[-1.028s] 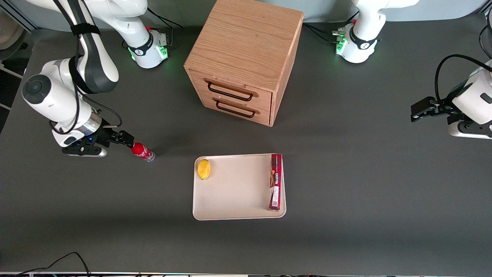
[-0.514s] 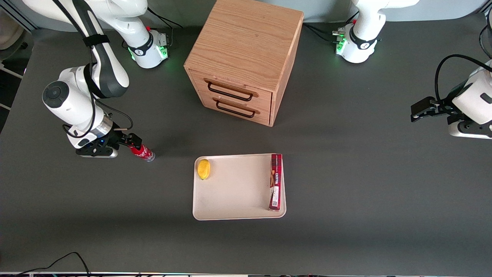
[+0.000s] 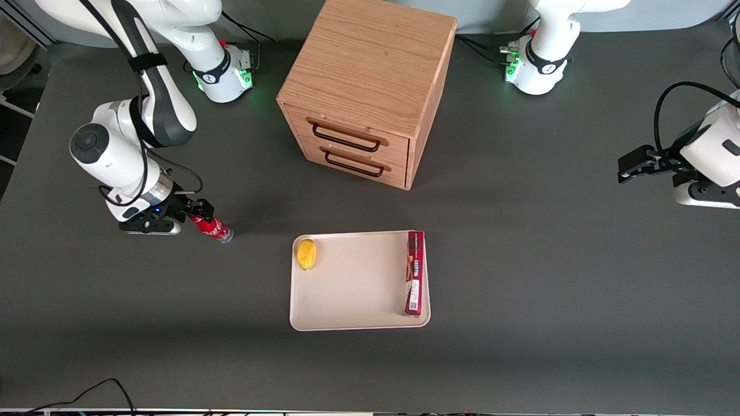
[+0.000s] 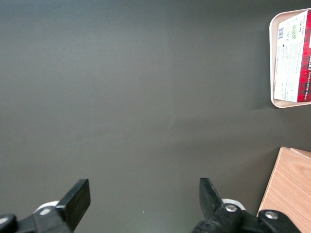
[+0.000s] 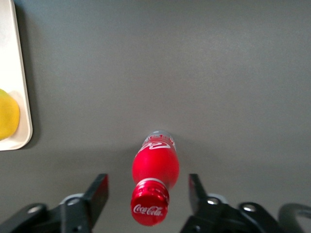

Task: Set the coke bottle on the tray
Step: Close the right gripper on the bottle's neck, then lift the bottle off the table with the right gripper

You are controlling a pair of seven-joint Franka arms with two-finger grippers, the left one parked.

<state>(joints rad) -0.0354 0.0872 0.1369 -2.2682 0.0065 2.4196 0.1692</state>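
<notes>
We see the coke bottle (image 3: 211, 227) (image 5: 154, 182) standing upright on the dark table, a slim red bottle with white script, a red cap and a clear base. It sits between the spread fingers of our gripper (image 3: 199, 209) (image 5: 148, 194), its cap level with the fingertips, neither finger touching it. The tray (image 3: 352, 280) (image 5: 18, 92), flat, cream-beige, with rounded corners and a low rim, lies well apart from the gripper, toward the parked arm's end of the table.
</notes>
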